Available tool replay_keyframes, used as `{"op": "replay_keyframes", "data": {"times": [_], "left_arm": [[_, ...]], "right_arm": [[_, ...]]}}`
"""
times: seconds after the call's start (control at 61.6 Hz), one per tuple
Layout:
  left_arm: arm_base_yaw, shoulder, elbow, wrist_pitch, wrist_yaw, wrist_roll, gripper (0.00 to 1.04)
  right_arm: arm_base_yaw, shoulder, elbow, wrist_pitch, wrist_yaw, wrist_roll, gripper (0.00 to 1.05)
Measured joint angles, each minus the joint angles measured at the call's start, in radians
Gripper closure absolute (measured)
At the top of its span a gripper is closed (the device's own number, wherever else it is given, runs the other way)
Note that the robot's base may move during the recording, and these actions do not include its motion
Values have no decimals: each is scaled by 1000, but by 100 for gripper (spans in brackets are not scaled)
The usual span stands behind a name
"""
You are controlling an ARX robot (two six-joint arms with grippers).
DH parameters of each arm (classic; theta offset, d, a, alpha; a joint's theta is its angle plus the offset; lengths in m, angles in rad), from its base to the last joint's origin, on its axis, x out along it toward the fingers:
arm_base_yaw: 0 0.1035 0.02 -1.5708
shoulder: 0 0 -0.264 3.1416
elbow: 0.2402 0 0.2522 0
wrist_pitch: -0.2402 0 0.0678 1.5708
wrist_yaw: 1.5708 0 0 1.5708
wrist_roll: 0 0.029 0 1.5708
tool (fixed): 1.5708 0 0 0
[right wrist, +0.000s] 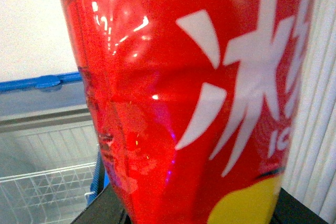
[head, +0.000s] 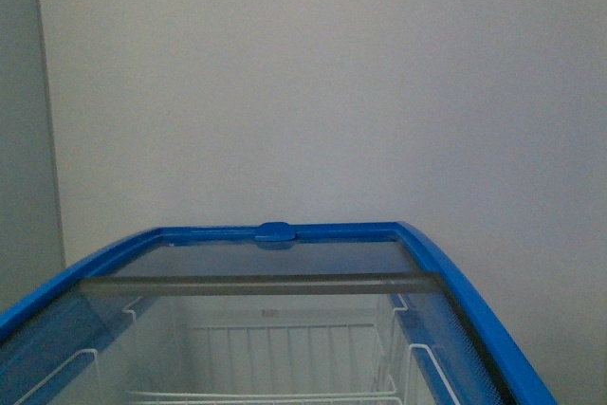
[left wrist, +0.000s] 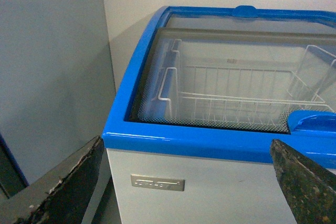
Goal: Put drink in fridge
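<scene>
**Drink** (right wrist: 173, 77): red bottle with white lettering and a yellow patch low down. It fills the right wrist view and is clamped in the right gripper (right wrist: 199, 209), whose dark fingers (right wrist: 102, 211) are seen at either side of its lower part. It is held outside the fridge (right wrist: 21, 85), whose blue rim and white interior are seen behind it.

**Fridge** (head: 474, 310): white chest with a blue top rim, set against a pale wall (head: 332, 92). A tinted glass lid (head: 285, 258) is seen at the far end, and white wire baskets (head: 275, 348) are seen inside. A blue tab (head: 275, 230) is fixed at the middle of the far rim.

**Left gripper** (left wrist: 185, 142): fingers (left wrist: 68, 182) spread apart, with nothing between them. It is positioned before the fridge's near corner, clear of the rim (left wrist: 184, 142). A metal nameplate (left wrist: 157, 183) is noted on the white wall below.
</scene>
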Motion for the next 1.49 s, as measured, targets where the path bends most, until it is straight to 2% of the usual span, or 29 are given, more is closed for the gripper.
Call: {"op": "replay_keyframes", "data": {"times": [0.049, 0.13, 0.162, 0.26, 0.357, 0.455, 0.552, 0.763, 0.958, 1.201, 1.364, 1.494], "left_arm": [[1, 1, 0, -1, 5, -1, 8], [31, 65, 20, -15, 114, -84, 8], [43, 133, 32, 18, 165, -121, 8], [68, 320, 61, 156, 226, -122, 8], [98, 620, 107, 413, 251, 46, 8], [98, 892, 153, 619, 414, 306, 8], [82, 1044, 208, 676, 550, 505, 8], [48, 1220, 332, 666, 696, 737, 8], [6, 1365, 488, 466, 792, 940, 8], [-5, 1468, 649, 272, 797, 1126, 8], [-19, 1551, 748, 176, 749, 1232, 8], [-38, 1612, 821, 196, 723, 1248, 8]], "right_arm": [[0, 0, 0, 0, 0, 0, 67], [0, 0, 0, 0, 0, 0, 67], [0, 0, 0, 0, 0, 0, 67], [0, 0, 0, 0, -3, 0, 67], [2, 0, 0, 0, 1, 0, 67], [2, 0, 0, 0, 0, 0, 67], [3, 0, 0, 0, 0, 0, 67], [3, 0, 0, 0, 0, 0, 67], [3, 0, 0, 0, 0, 0, 67], [3, 0, 0, 0, 0, 0, 67], [3, 0, 0, 0, 0, 0, 67], [3, 0, 0, 0, 0, 0, 67]]}}
